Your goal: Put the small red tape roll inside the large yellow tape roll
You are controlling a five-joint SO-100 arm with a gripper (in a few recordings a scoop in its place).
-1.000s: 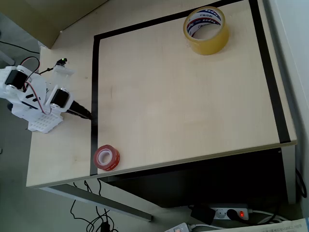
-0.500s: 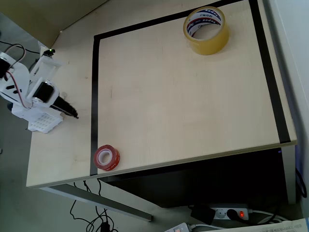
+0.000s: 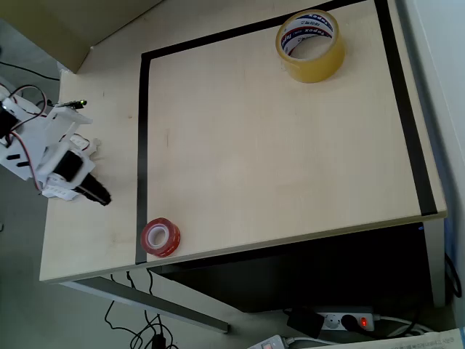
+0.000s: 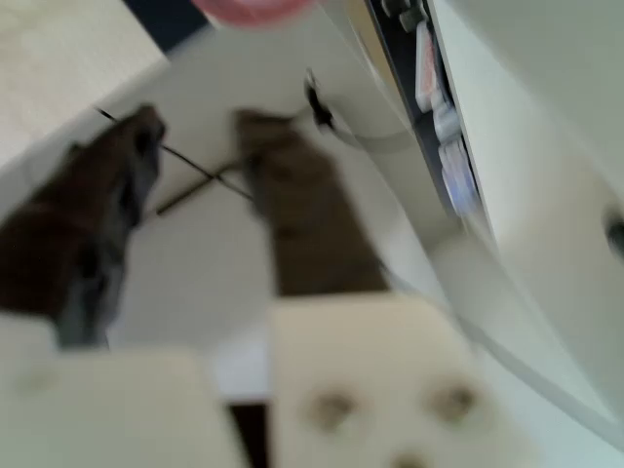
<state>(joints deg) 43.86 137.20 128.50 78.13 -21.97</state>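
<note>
The small red tape roll (image 3: 160,237) lies flat near the table's front edge, on the black line at the lower left of the overhead view. Far away at the back right stands the large yellow tape roll (image 3: 310,45), its white core printed in red and blue. My gripper (image 3: 100,195) hangs over the table's left strip, up and left of the red roll and not touching it. In the blurred wrist view the gripper (image 4: 200,132) is open, its dark fingers (image 4: 302,214) apart with nothing between them. A bit of the red roll (image 4: 253,8) shows at the top edge.
A black tape line (image 3: 142,145) frames the work area on the light wooden table (image 3: 276,160). The table's front edge drops off just below the red roll, with cables and a power strip (image 3: 341,320) on the floor.
The arm has swung round: the gripper pulled back from the black line, then moved down the picture toward the front, ending closer to the red roll. Both rolls stayed put.
</note>
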